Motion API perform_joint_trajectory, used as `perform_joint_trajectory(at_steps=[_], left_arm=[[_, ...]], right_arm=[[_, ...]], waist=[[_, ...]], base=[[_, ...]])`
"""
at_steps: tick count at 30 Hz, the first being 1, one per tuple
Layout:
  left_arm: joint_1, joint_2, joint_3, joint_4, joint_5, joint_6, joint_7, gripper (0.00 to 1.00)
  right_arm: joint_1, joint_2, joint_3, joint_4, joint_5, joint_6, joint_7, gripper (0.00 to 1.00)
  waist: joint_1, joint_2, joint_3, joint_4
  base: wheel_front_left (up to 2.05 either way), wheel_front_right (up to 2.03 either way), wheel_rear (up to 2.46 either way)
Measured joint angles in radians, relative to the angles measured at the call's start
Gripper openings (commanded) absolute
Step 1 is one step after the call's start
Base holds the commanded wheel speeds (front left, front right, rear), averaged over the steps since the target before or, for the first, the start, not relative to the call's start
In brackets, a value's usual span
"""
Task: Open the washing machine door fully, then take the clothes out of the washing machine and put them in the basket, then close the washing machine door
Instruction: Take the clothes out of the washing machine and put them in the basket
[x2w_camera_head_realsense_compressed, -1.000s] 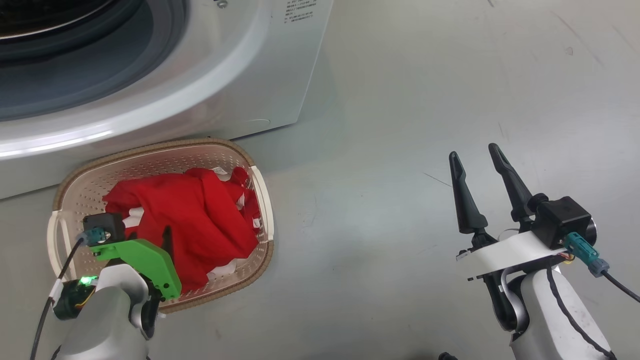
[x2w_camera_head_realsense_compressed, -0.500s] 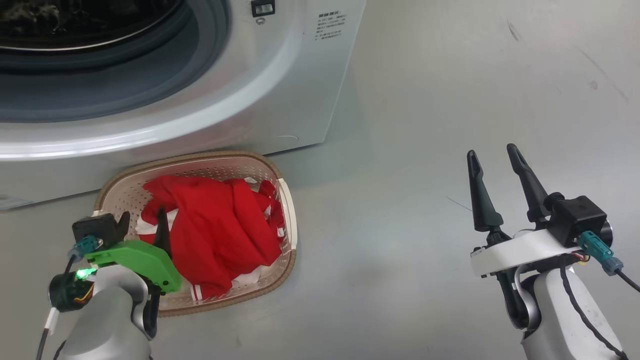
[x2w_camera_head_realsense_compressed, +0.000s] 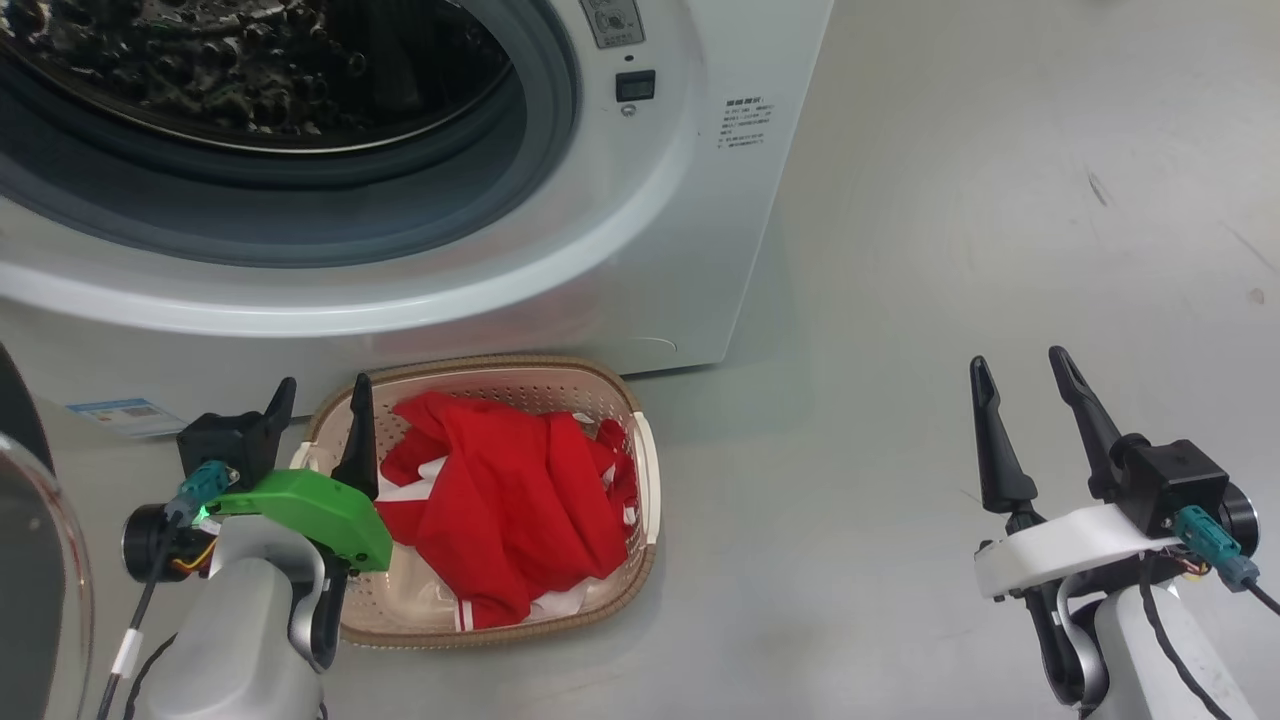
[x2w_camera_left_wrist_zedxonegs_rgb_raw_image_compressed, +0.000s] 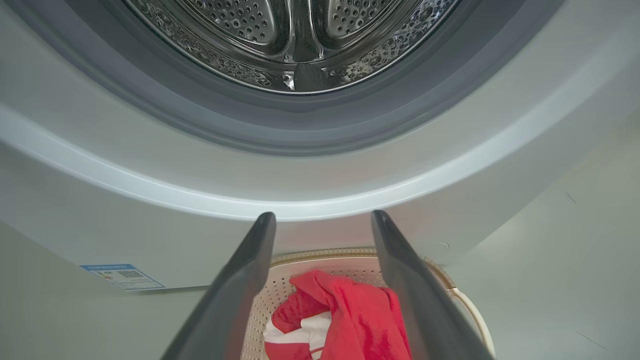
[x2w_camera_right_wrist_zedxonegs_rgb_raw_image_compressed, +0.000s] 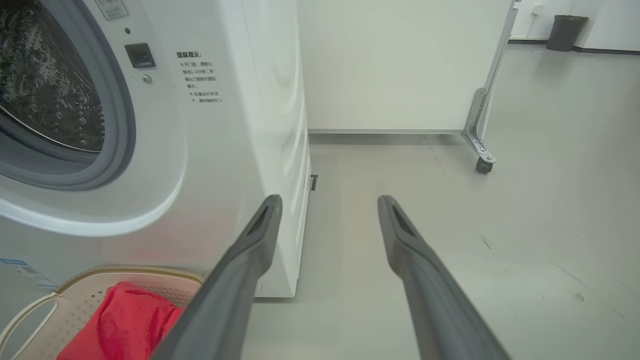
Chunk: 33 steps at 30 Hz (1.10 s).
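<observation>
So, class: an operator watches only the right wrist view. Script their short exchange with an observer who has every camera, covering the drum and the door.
Operator: I see only a slice of the drum. Is anything in it?
Observer: The left wrist view looks into the drum and shows bare perforated steel, with no fabric in the part it sees.
Operator: Where is the door?
Observer: The washing machine door stands open on the robot's left, its glass bowl at the head view's left edge.
</observation>
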Motion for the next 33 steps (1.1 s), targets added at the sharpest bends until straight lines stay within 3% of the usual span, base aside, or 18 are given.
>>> perform_joint_trajectory(at_steps=[12,33], left_arm=[[0.109,0.003,0.013,-0.230,0.065,0.028,0.000,1.00],[0.350,0.015,0.007,-0.396,0.092,0.085,0.000,1.00]], right_arm=[[0.078,0.000,0.000,0.006,-0.008,-0.018,0.000,1.00],[0.208,0.007,0.012,-0.025,-0.011,-0.045,0.000,1.00]], waist=[[0.0000,0.0000,-0.131,0.067],[0.0000,0.0000,-0.273,0.086]], base=[[0.00,0.00,0.00],[0.00,0.00,0.00]])
